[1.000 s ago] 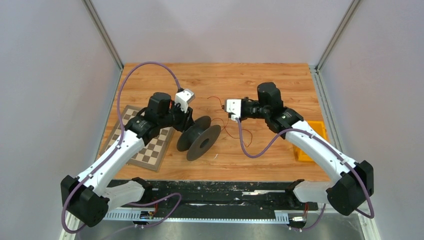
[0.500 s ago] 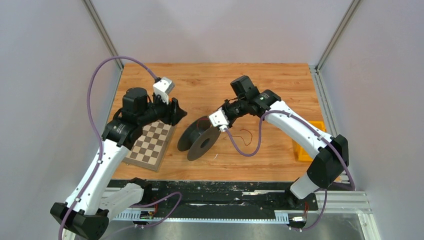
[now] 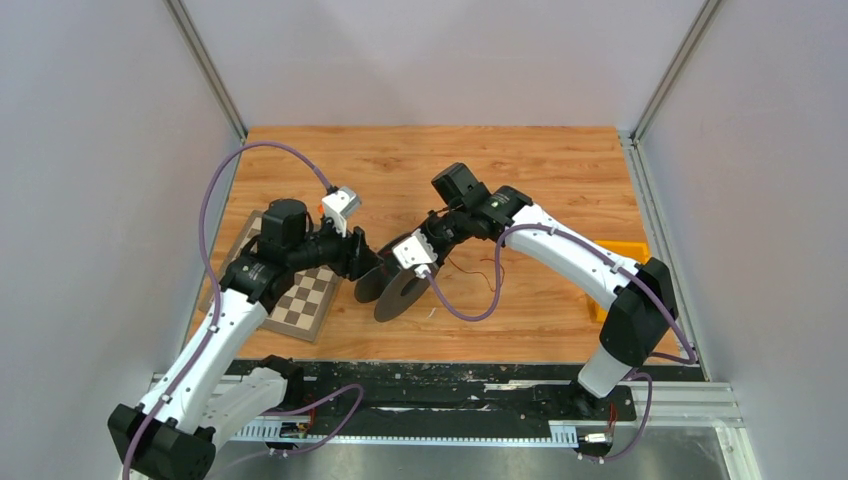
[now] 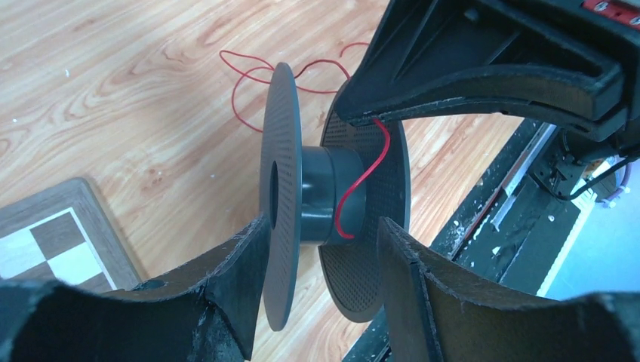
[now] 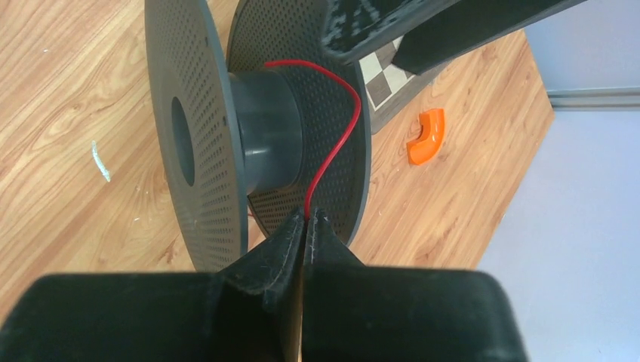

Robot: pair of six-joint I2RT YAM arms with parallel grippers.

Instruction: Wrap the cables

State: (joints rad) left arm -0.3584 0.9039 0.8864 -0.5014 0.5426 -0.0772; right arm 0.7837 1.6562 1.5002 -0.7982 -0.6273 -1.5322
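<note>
A black spool (image 3: 395, 287) stands on its rims mid-table. A thin red wire (image 5: 332, 151) runs from my right gripper's tips up over the grey hub (image 5: 272, 128). The rest lies in loose curls on the wood (image 3: 470, 268), also in the left wrist view (image 4: 249, 75). My right gripper (image 5: 309, 216) is shut on the wire, just above the spool (image 3: 415, 262). My left gripper (image 4: 321, 226) is open at the spool's left side (image 3: 362, 262). Whether its fingers (image 4: 234, 279) touch the spool (image 4: 279, 226) is unclear.
A chessboard (image 3: 300, 298) lies left of the spool under my left arm. An orange tray (image 3: 630, 250) sits at the table's right edge. A small orange curved piece (image 5: 423, 136) lies on the wood. A black rail (image 3: 450, 385) runs along the near edge.
My right gripper has swung left and down onto the spool, carrying the wire over the hub. My left gripper drew back, then returned to the spool's left side.
</note>
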